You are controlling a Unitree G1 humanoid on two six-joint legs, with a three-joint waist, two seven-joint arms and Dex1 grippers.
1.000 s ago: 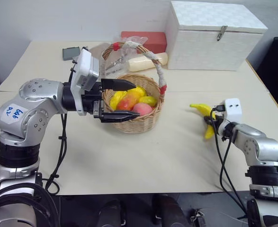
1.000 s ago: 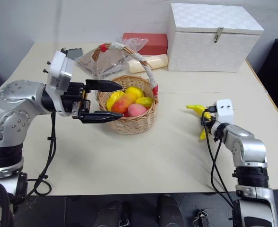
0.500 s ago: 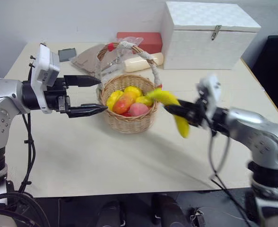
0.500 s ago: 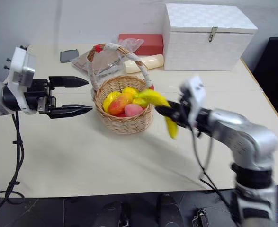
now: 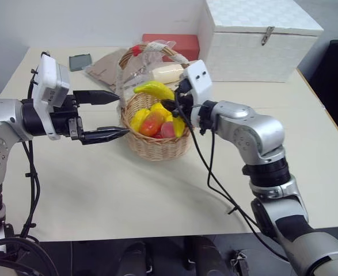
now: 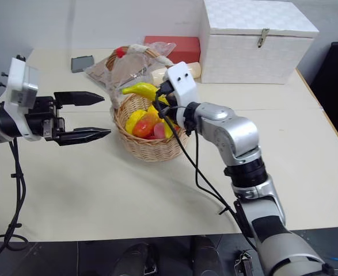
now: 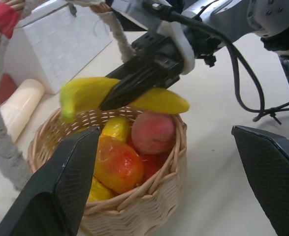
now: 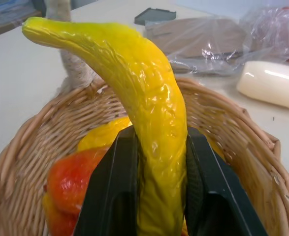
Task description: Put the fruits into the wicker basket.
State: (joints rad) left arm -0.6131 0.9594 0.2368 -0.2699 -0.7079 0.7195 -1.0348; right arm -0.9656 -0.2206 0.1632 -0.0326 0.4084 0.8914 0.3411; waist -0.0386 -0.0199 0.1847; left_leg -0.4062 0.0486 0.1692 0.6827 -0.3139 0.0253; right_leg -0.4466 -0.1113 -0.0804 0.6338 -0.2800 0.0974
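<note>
Since a second ago the right gripper [image 5: 170, 105] has carried the banana [image 5: 154, 89] from the bare table at the right up and across, and now holds it over the wicker basket [image 5: 157, 146]; the left gripper [image 5: 114, 114] has drawn back off the basket's rim and stands just beside it on the left.

The far end of the banana dips behind the gripper and into the basket, so whether it touches the fruit below cannot be told. The peach [image 7: 153, 132] lies beside the mango [image 7: 118, 162], and a further yellow fruit [image 5: 139, 119] lies under them, only partly seen. Crumpled clear plastic blurs the basket's handle [image 5: 135, 52] and the cream roll [image 5: 167, 73] behind it.

The right arm reaches in from the right, elbow bent, its gripper roughly level and pointing left; the black fingers [image 8: 114, 191] are pinched on the banana's middle. The left arm is held out level, its two fingers [image 5: 97, 96] spread wide with nothing between them.

The basket is tan woven wicker, round and bowl-shaped. The banana is glossy, curved and slightly wrinkled. Behind stand a white woven box [image 5: 255, 40] with a metal clasp and a flat red box [image 5: 171, 41] on the pale matte table [image 5: 157, 195].
</note>
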